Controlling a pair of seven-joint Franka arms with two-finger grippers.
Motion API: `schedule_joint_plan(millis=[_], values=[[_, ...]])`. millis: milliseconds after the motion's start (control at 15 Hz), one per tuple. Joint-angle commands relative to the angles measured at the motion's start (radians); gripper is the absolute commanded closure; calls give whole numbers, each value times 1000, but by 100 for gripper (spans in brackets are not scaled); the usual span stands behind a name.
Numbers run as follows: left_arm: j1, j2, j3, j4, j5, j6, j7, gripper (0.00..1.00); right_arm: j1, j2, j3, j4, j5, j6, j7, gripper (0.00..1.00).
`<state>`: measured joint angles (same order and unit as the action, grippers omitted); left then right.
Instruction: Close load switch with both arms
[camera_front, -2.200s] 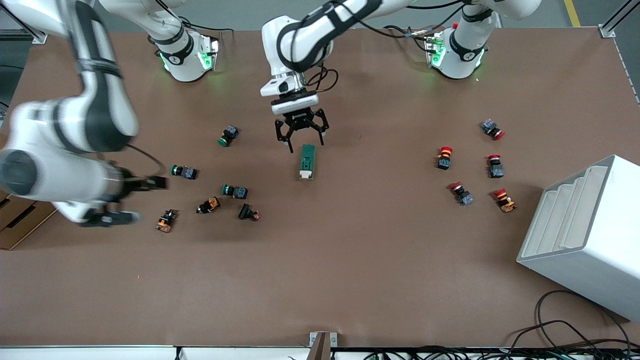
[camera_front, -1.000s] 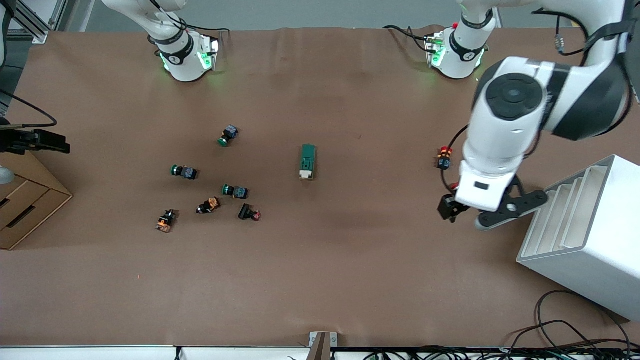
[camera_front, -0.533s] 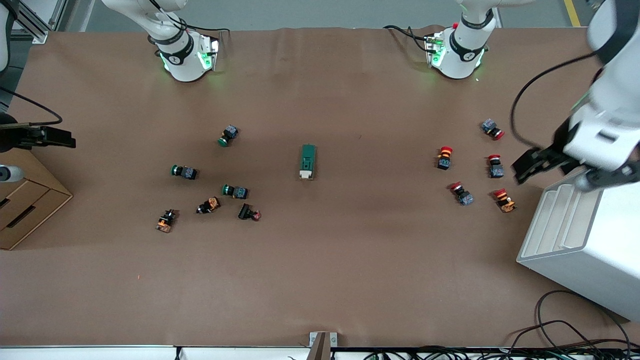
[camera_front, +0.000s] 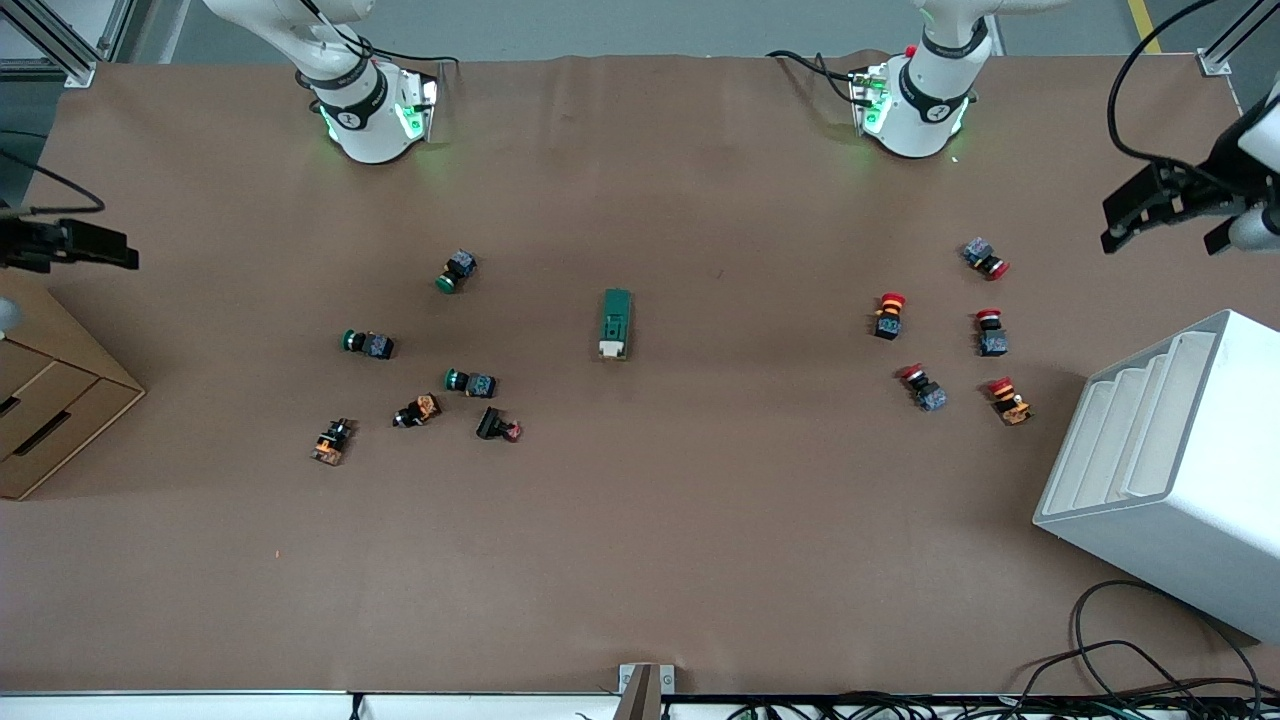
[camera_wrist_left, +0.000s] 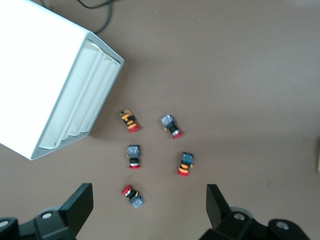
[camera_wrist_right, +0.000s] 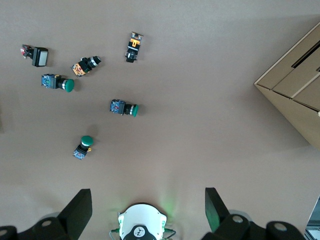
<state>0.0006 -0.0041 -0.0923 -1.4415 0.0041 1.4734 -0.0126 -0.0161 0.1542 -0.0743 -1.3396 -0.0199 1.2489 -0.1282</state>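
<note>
While the load switch (camera_front: 616, 323) lies mid-table in the front view, neither wrist view shows it clearly; left gripper (camera_wrist_left: 149, 206) and right gripper (camera_wrist_right: 148, 206) hang wide open at opposite table (camera_front: 700, 520) ends.

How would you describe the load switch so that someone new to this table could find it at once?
Start at the brown table and go to its middle, between the green-button cluster and the red-button cluster. The load switch lies there alone: a long dark green block with a cream tab at the end nearer the front camera.
</note>
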Motion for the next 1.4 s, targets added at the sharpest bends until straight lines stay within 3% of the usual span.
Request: schedule_joint_plan(millis=[0,200,533,867,1333], values=[[-2,-124,48,-146,-82,5,54,0,-12,-146,7,-171,18,60,-10,0],[-1,-203,40,-224,-75,4,51,0,-5,-183,5,-200,18,64,-8,0],[5,-214,8,-226,-30,12,13,0,7,-186,1,-200,34,82,9,0],[4,-203,2,-215,-10,41,-40,0,18,-205,-2,-202,26,135,5,0],[4,-117,13,-122,-13,39,-23,0,24,-251,-18,-225,21,127,1,0]])
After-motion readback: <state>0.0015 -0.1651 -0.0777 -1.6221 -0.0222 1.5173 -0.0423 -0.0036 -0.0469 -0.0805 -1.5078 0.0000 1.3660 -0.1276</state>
